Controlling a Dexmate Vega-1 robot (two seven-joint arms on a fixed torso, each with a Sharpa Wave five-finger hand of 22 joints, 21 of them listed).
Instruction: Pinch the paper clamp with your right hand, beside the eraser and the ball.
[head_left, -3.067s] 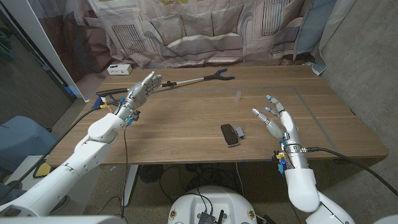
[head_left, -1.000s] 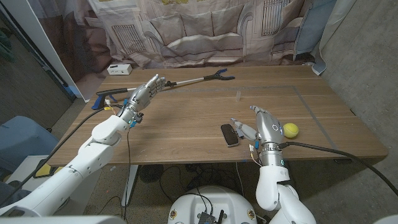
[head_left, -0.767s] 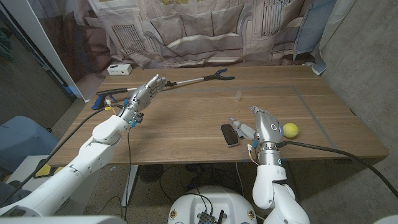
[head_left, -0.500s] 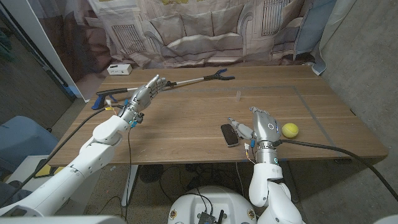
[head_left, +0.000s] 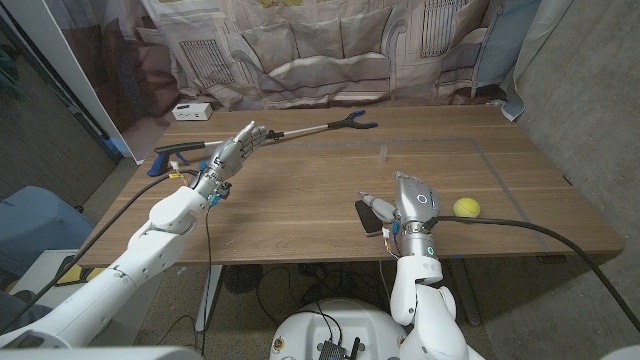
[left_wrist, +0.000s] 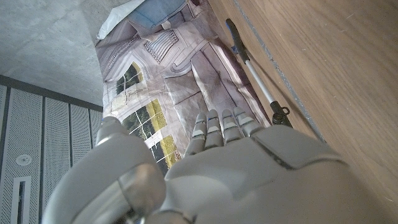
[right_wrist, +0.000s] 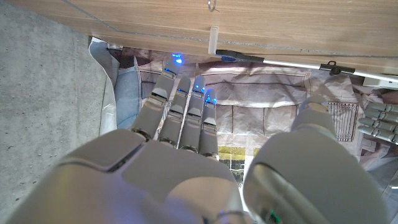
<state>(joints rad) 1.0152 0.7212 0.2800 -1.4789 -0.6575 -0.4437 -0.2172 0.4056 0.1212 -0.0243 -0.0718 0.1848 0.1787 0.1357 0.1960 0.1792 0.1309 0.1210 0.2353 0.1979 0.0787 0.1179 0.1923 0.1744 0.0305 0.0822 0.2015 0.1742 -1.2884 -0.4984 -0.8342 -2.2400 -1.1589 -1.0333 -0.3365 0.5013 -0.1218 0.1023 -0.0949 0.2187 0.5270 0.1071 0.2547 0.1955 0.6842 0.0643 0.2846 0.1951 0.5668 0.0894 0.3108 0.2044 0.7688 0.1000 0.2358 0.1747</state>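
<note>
— Two hands in view; which is working?

— The right hand (head_left: 413, 203), near the table's (head_left: 300, 215) front edge. It sits just beside the eraser (head_left: 369, 216), the dark oblong, and partly covers its right end. The ball (head_left: 465, 208) lies close by on the hand's far side.

— And the clamp?

— I cannot make it out now. My judgement is that it lies under or just in front of the right hand's fingers (head_left: 375, 200), between eraser and ball, which would explain why the hand sits there.

— Has it got hold?

— Cannot tell. In the head view the thumb reaches over the eraser, but the hand's back hides the fingertips. In the right wrist view the fingers lie side by side with the thumb set apart, and nothing is seen between them.

— The left hand?

— The left hand (head_left: 232, 152) is raised well apart on the table's other side, fingers extended, holding nothing. It is near the grabber (head_left: 300, 131), a long reaching tool, not plainly touching it. It appears parked clear of the work.
</note>
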